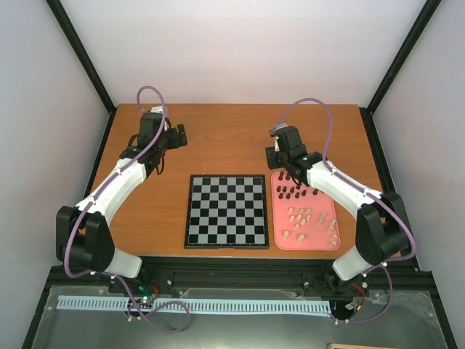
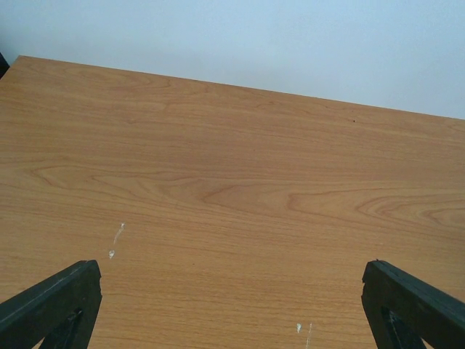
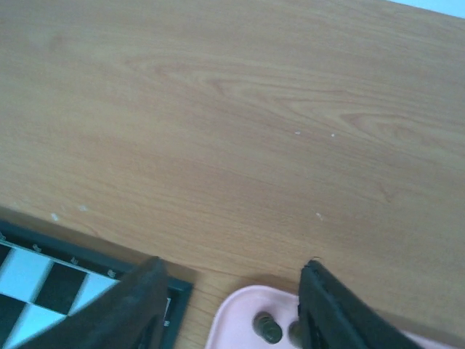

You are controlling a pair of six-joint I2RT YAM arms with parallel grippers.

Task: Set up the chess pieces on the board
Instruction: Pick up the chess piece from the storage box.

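The black-and-silver checkered board (image 1: 227, 211) lies flat at the table's middle, with no piece on it. The chess pieces are all in the pink tray (image 1: 328, 243) to its right: dark ones (image 1: 290, 190) at the far end, pale ones (image 1: 309, 218) nearer. My right gripper (image 1: 279, 161) is open and empty above the tray's far left corner. In the right wrist view (image 3: 232, 305) its fingers straddle that corner (image 3: 232, 320), two dark pieces (image 3: 267, 329) and the board's corner (image 3: 43, 269). My left gripper (image 1: 173, 131) is open and empty over bare wood at the far left (image 2: 232, 313).
The wooden table (image 1: 218, 145) is walled by white panels at the back and sides. A black frame post runs along each side edge. A pale slotted rail (image 1: 189, 305) lies below the front edge.
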